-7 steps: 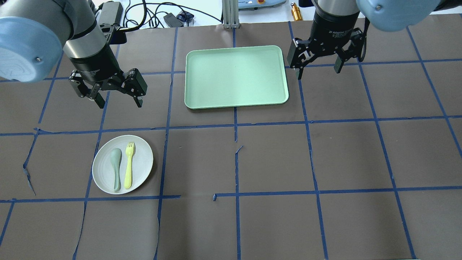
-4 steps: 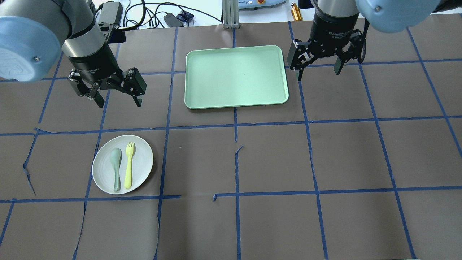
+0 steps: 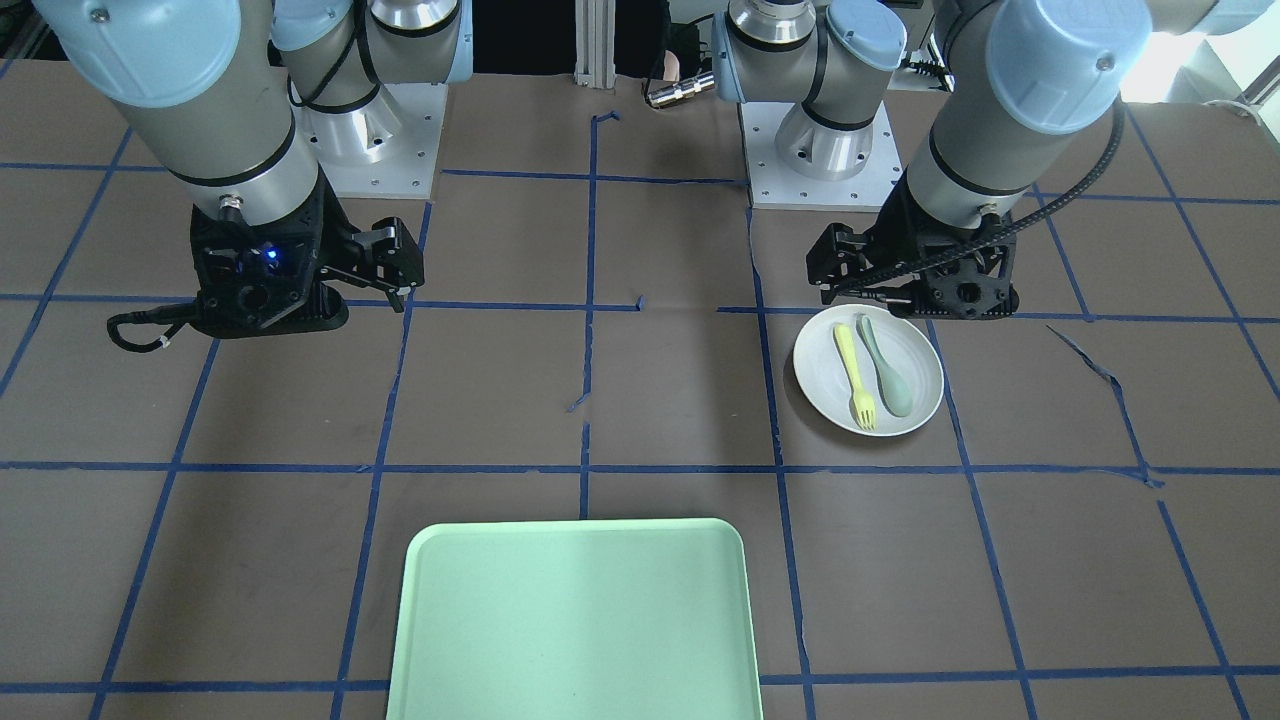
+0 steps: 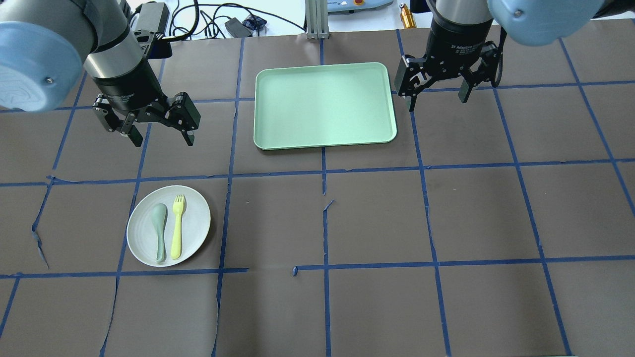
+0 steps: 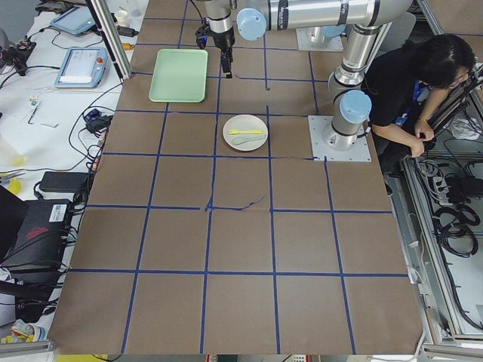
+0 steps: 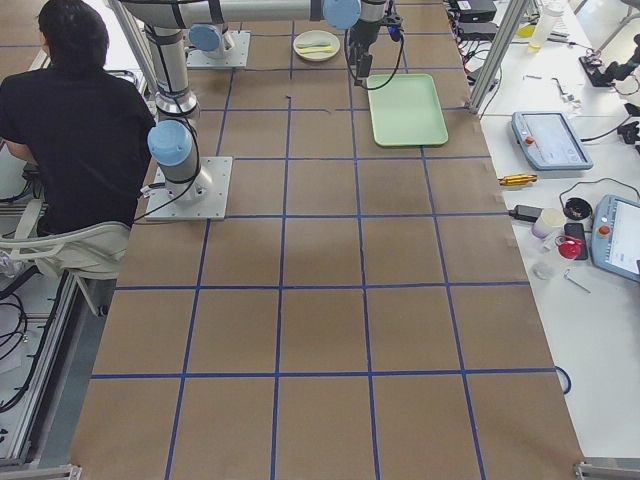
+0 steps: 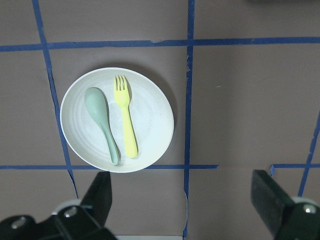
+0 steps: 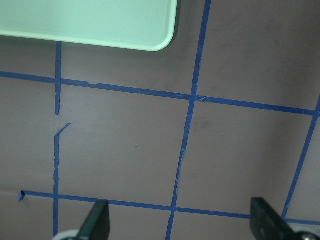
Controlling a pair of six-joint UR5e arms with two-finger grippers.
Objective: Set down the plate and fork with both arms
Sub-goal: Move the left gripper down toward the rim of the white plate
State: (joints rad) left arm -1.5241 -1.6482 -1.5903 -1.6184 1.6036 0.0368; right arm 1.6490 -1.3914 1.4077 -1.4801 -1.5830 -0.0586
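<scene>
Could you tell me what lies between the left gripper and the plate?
Overhead, only brown table cover and a blue tape line separate the left gripper from the plate.

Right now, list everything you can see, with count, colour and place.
Table: one, brown cover with a blue tape grid, under everything.
Tray: one, mint green, far middle of the table, nothing on it.
Plate: one, white, on the robot's left side of the table.
Fork: one, pale yellow, lying on the plate.
Spoon: one, grey-green, on the plate beside the fork.
Brass cylinder: one, off the table's far edge.
Person: one, black top, at the robot's end.
Left gripper: one, black, open, hovering near the plate.
Right gripper: one, black, open, hovering beside the tray.
</scene>
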